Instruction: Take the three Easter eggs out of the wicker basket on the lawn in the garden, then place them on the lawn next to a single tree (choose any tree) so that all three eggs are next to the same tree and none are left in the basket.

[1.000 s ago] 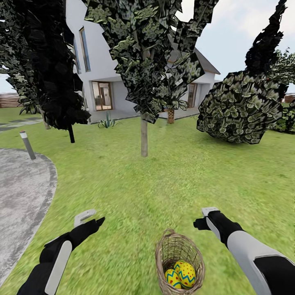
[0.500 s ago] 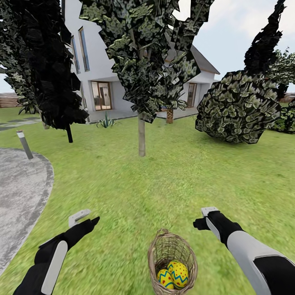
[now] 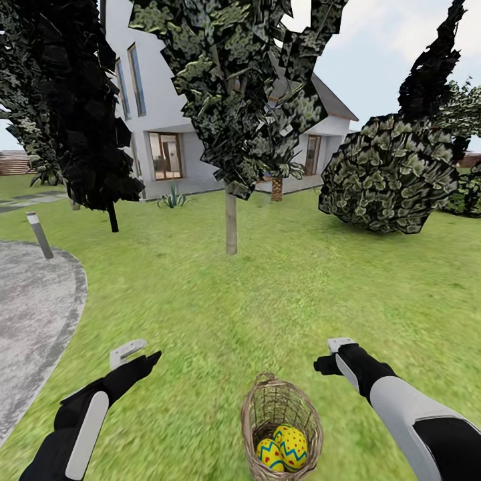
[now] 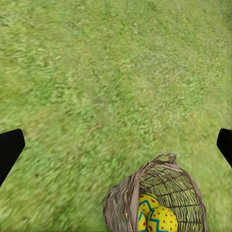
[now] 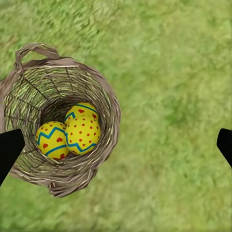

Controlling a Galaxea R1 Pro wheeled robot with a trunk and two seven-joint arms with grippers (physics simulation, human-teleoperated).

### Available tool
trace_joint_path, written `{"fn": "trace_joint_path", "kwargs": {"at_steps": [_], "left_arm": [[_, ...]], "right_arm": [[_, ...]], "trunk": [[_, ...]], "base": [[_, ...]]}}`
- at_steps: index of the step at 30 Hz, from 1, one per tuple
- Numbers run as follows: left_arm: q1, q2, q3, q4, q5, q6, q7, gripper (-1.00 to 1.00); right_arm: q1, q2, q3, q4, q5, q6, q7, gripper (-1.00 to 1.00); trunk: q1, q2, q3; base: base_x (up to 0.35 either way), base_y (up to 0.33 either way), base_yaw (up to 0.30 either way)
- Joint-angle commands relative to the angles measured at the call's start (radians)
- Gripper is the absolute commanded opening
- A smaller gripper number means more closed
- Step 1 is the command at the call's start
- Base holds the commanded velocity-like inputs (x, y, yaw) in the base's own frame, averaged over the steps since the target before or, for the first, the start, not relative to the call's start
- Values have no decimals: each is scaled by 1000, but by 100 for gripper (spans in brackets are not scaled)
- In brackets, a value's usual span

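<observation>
i see 3 easter eggs (image 5: 72,131) in the wicker basket (image 5: 104,96) on the lawn (image 3: 220,300); left gripper (image 3: 133,353) and right gripper (image 3: 334,354) both released, holding nothing.

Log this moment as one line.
brown wicker basket on lawn | three yellow zigzag eggs inside | left gripper open | right gripper open, empty

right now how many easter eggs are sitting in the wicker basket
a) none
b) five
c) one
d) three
d: the right wrist view looks straight down into the wicker basket and shows three yellow Easter eggs clustered together at its bottom, with none lying on the lawn around it.
</observation>
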Motion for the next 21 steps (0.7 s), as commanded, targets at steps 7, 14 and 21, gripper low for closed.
{"fn": "trace_joint_path", "kwargs": {"at_steps": [7, 14, 21], "left_arm": [[-1, 0, 17, -1, 9, 6, 5, 100], [-1, -1, 38, -2, 9, 6, 5, 100], [-1, -2, 39, -2, 9, 6, 4, 100]], "right_arm": [[-1, 1, 11, -2, -4, 7, 3, 100], [-1, 0, 11, -2, -4, 7, 3, 100], [-1, 1, 11, -2, -4, 8, 1, 100]], "trunk": [[27, -51, -24], [54, -100, -46], [81, -149, -68]], "base": [[0, 0, 0], [0, 0, 0], [0, 0, 0]]}}
